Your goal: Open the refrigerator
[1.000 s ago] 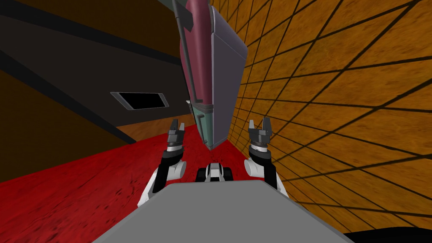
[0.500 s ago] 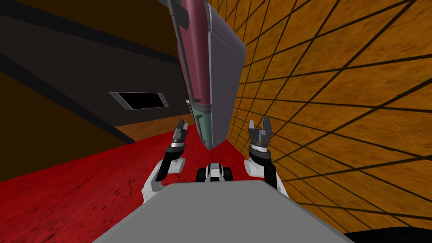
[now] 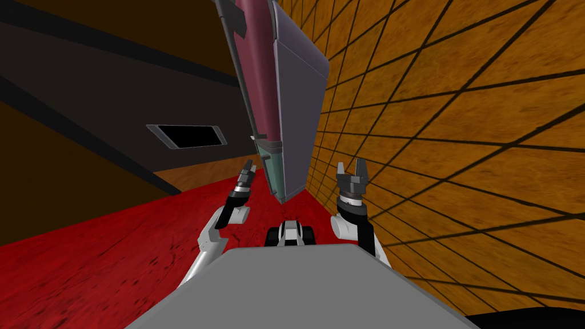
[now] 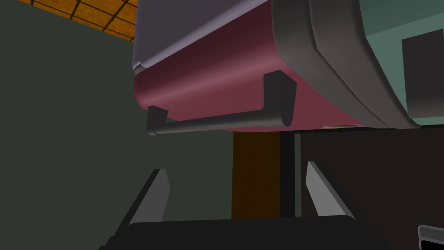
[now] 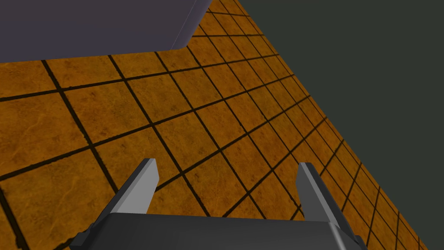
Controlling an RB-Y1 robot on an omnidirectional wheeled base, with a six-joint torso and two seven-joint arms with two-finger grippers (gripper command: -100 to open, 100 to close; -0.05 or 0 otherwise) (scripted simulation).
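Left gripper (image 4: 236,168) hangs empty, fingers (image 4: 154,195) spread wide, aimed at the dark bar handle (image 4: 217,123) on the maroon door (image 4: 204,82) of the refrigerator (image 3: 297,108), which stands against the tiled wall (image 3: 457,114) just ahead. Handle and fingers are apart. It ought to centre the bar between both blades before closing, I'd say. Right gripper (image 5: 226,163) waits, spread likewise.

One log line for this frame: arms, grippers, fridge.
left gripper open, facing handle, no contact | right gripper open, raised beside fridge | door looks shut
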